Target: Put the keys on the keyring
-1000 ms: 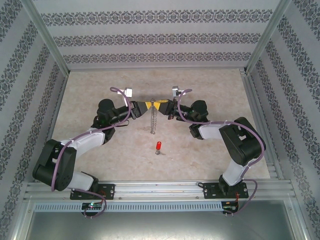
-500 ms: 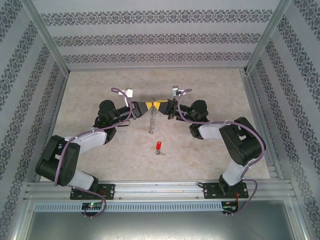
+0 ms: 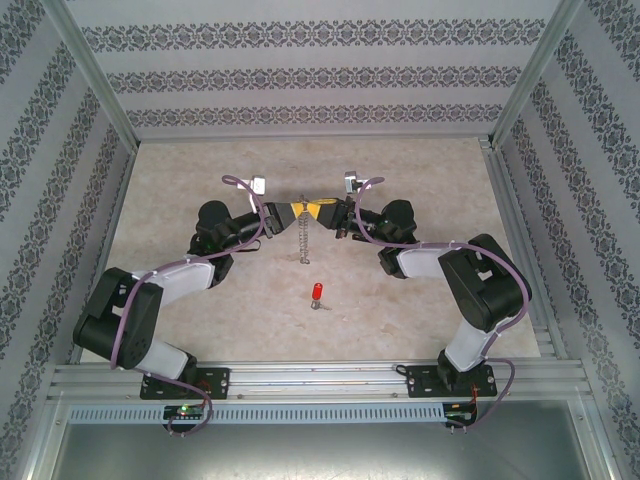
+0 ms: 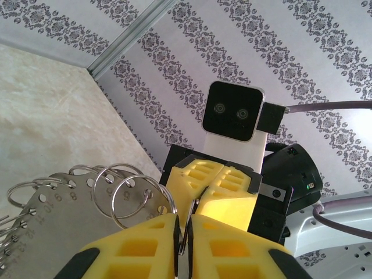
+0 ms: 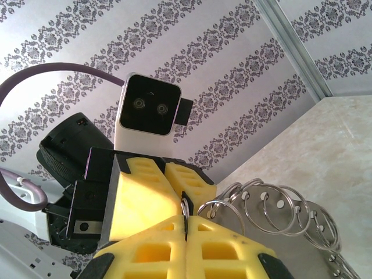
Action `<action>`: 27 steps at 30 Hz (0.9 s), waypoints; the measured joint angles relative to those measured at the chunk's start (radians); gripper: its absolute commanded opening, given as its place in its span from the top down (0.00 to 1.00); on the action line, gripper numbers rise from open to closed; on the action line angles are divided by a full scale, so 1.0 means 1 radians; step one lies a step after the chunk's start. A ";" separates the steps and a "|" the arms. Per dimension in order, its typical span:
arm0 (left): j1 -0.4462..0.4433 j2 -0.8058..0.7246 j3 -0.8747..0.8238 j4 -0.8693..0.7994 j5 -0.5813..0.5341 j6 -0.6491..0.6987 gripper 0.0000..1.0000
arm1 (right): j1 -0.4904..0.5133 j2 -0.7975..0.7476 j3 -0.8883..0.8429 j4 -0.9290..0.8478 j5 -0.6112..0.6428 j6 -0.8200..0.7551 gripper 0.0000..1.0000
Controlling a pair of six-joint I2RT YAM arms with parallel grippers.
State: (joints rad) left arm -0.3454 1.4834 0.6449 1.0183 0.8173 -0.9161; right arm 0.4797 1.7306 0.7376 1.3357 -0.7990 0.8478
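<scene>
My left claw: left claw [image 3: 292, 213] is closed down narrow, its yellow fingers [image 4: 139, 244] pinching a thin wire ring of the keyring between them.
My right claw: right claw [image 3: 322, 211] is fully closed, nipping the same wire just beside my left fingertips; the two claws meet tip to tip above the middle of the table [image 3: 430, 180].
Keyring, where: keyring [image 3: 304, 240] hangs down from the point where my claws meet, held up off the table surface.
Keyring, close up: a flat grey metal plate [image 4: 64, 209] with a row of small holes along its curved edge, and wire rings [image 5: 273, 203] threaded through those holes and fanned out side by side.
Writing: small numerals are stamped beside the holes on the plate; from my left wrist I can make out an 8 and a 9, while the rest are too small and tilted for me to be sure of.
Key, where: key [image 3: 316, 292] lies on the table nearer my bases than the keyring, apart from it, red head up and short silver end toward me.
Key, contact: neither of my claws touches it.
Surroundings: walls [image 3: 300, 75] papered in grey patterned stripes.
</scene>
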 measured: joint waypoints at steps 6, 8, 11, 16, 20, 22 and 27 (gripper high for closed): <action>0.000 0.012 0.000 0.016 0.006 -0.004 1.00 | 0.000 0.000 0.000 0.000 0.002 0.013 1.00; 0.000 0.012 0.000 0.017 0.008 -0.002 1.00 | -0.001 0.000 0.000 0.000 0.002 0.016 0.85; -0.002 0.012 0.000 0.015 0.021 0.021 1.00 | -0.008 0.000 0.000 0.001 0.006 0.027 0.63; -0.002 0.012 0.000 -0.006 0.033 0.121 1.00 | -0.051 -0.002 -0.022 0.008 0.034 0.040 0.56; -0.002 0.003 0.001 -0.081 0.035 0.226 1.00 | -0.103 -0.014 -0.081 0.006 0.063 0.065 0.55; -0.002 -0.015 0.002 -0.137 0.024 0.285 1.00 | -0.124 -0.026 -0.113 0.002 0.077 0.080 0.55; -0.002 -0.091 0.019 -0.275 -0.029 0.429 1.00 | -0.137 -0.079 -0.186 -0.071 0.100 0.089 0.55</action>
State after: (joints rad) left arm -0.3473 1.3926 0.6640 0.7433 0.7887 -0.4870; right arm 0.3428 1.6520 0.5514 1.2644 -0.6991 0.9363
